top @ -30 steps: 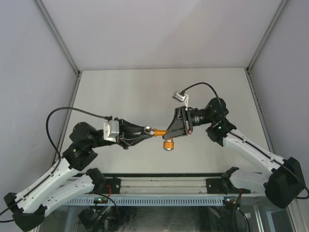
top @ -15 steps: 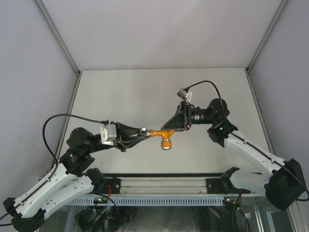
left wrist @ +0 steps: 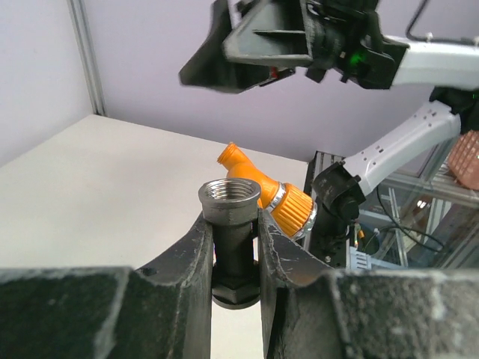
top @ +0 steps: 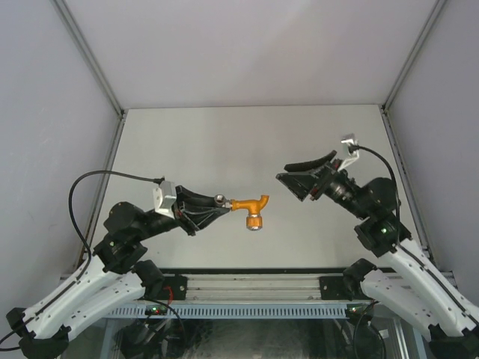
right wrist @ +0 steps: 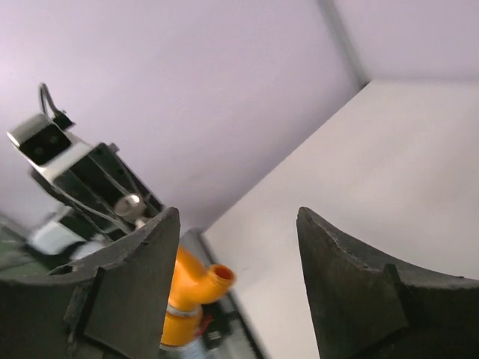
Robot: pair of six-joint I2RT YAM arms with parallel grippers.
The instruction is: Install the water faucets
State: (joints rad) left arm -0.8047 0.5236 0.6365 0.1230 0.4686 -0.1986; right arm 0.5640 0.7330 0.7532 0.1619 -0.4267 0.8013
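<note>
My left gripper (top: 217,203) is shut on the grey metal fitting (top: 221,200) and holds it above the table. The orange tap body (top: 251,206) sticks out from the fitting toward the right, its ribbed cap hanging down. In the left wrist view the fitting (left wrist: 230,206) stands between my fingers (left wrist: 196,254), with the orange tap (left wrist: 275,198) behind it. My right gripper (top: 285,173) is open, a short way right of the tap and touching nothing. The right wrist view shows the tap (right wrist: 191,288) past the left finger (right wrist: 135,277), with nothing between the jaws.
The grey table (top: 224,142) is walled by pale panels with metal corner posts (top: 90,63). An aluminium rail (top: 247,288) with both arm bases runs along the near edge.
My right gripper has opened, let go of the orange tap and drawn back to the right. The left gripper still holds the fitting, with the tap left on it.
</note>
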